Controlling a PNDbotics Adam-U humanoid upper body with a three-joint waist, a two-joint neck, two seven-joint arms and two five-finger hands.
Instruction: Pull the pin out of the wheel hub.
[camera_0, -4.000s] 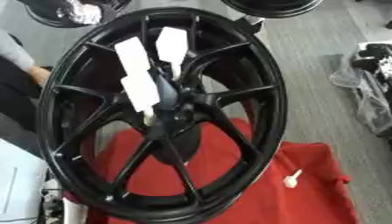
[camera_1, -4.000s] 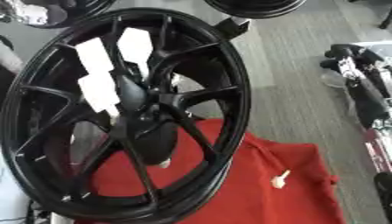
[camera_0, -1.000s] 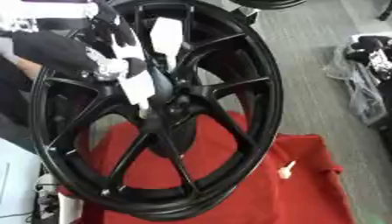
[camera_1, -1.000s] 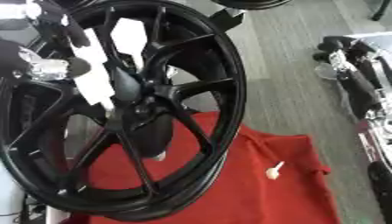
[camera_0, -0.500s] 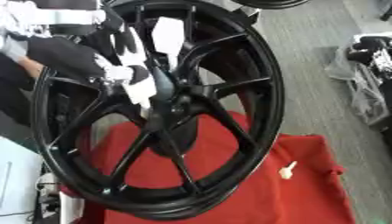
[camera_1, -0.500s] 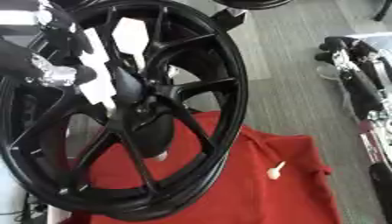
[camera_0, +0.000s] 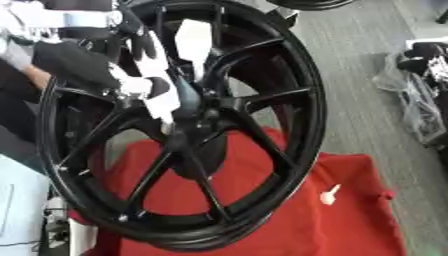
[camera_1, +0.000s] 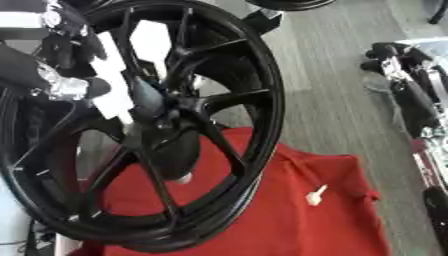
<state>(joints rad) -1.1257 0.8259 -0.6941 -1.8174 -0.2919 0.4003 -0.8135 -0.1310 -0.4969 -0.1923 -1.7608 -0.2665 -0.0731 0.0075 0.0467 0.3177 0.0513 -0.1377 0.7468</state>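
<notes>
The black wheel (camera_0: 262, 100) stands nearly upright on a red cloth (camera_0: 350, 220), tilted with its spoked face toward you. Take the hub (camera_0: 197, 112) at the center of the spokes as your landmark. White pins stand in the hub, their wide heads above and to the upper left of it. Your left hand (camera_0: 83, 65) comes in from the upper left, at the spokes just left of the hub and close to the lower white pin; you cannot tell from either view whether its fingers are curled or straight, or whether they hold anything. The pins can be made out at the hub itself. A small white piece (camera_0: 329, 194), narrow with a wider end, lies on the red cloth to the lower right of the hub, well apart from the wheel's rim. Gray floor (camera_0: 367, 60) extends to the right of the hub.
</notes>
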